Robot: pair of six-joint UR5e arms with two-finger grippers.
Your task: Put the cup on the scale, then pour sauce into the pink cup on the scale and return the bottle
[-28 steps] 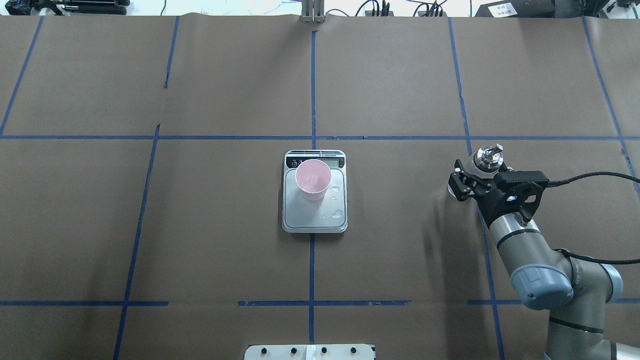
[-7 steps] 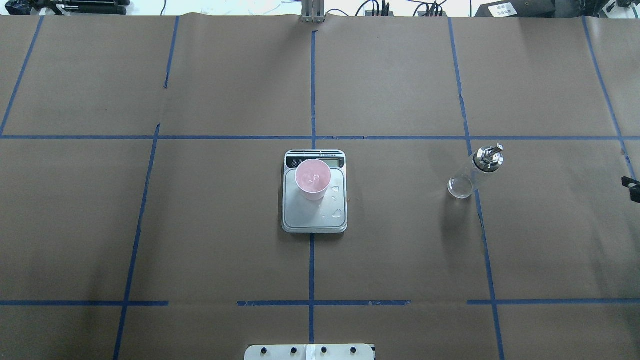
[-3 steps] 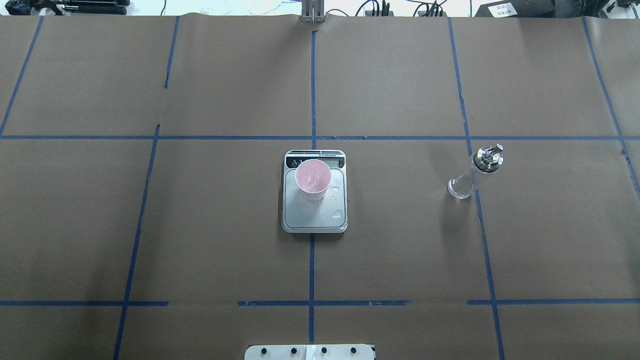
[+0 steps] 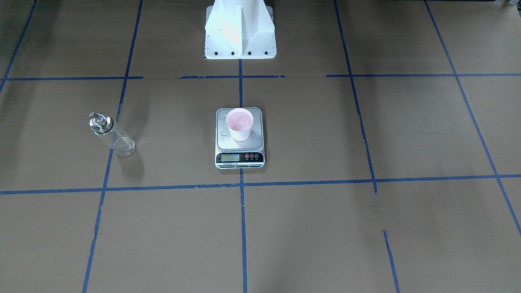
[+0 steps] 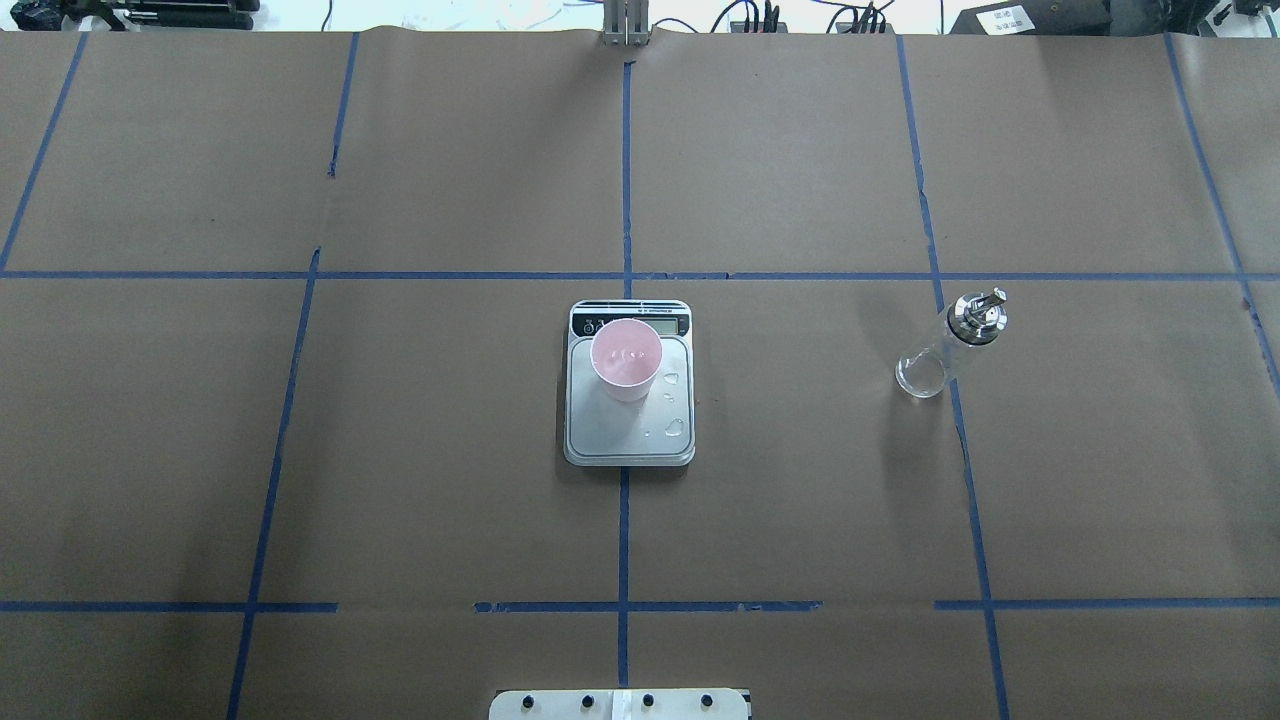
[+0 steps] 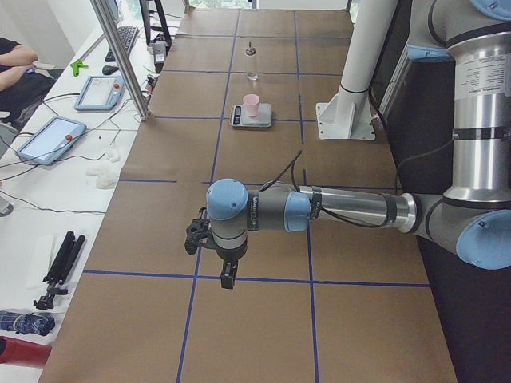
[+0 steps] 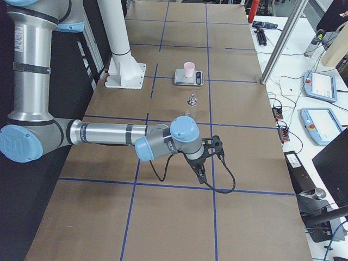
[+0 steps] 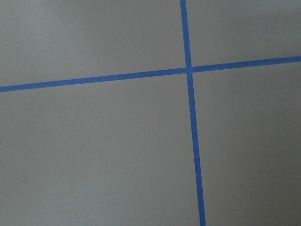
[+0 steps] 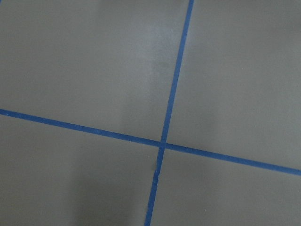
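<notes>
The pink cup (image 5: 626, 358) stands upright on the scale (image 5: 630, 445), towards its display end; faint glints of the clear sauce show inside it. The front view has the same cup (image 4: 239, 124) on the scale (image 4: 239, 159). The glass bottle (image 5: 940, 345) with its silver spout stands upright on the table, far right of the scale, with nothing holding it. Neither gripper shows overhead. The left gripper (image 6: 227, 274) hangs over bare table far from the scale, and the right gripper (image 7: 200, 175) hangs short of the bottle (image 7: 191, 106); whether either is open or shut I cannot tell.
Small drops of liquid (image 5: 676, 428) lie on the scale's platform beside the cup. The robot's white base (image 4: 240, 30) stands on the near side of the scale. Brown paper with blue tape lines covers the table. Tablets (image 6: 49, 137) and cables lie past its far edge.
Four seconds ago the right gripper was at the bottle; it has drawn back and left the overhead view. The bottle, cup and scale have not moved.
</notes>
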